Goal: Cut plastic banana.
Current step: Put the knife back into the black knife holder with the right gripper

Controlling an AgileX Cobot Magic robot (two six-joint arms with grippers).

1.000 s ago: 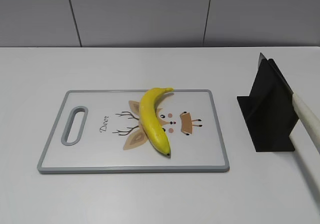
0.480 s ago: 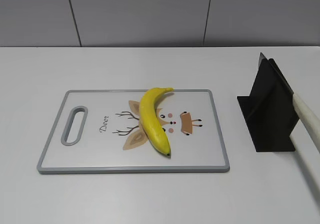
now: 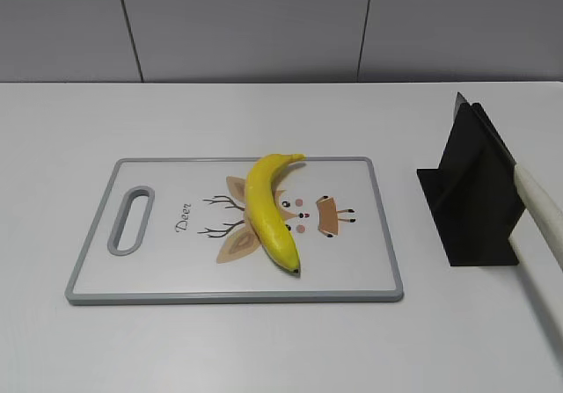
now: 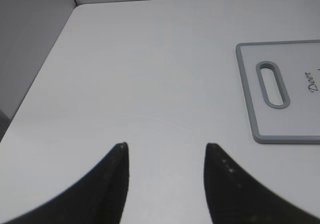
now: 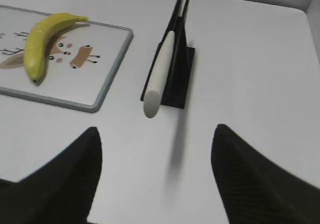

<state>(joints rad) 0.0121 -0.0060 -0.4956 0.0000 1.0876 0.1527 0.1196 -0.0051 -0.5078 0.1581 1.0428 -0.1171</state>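
the plastic banana (image 3: 269, 210) lies flat on the cutting board (image 3: 158, 274), about mid-board over the printed deer drawing, its long axis running from the board's far edge toward the near edge, the greenish stem end pointing away to the far right and the dark tip toward the near edge. it is glossy, smooth yellow and gently curved, bulging toward the board's handle slot, whole and uncut. the board is white with a grey rim and sits on the white desk (image 3: 457, 340). to the right, apart from the board, a black knife stand (image 3: 471, 200) holds a knife with a cream handle (image 5: 159, 76) that slants out toward the near side. the right wrist view shows the banana, the stand and the right gripper (image 5: 155, 176) with its fingers spread wide, nothing between them. the left wrist view shows only the board's handle corner and the left gripper (image 4: 166, 156), fingers apart over bare desk; the banana is out of its sight.
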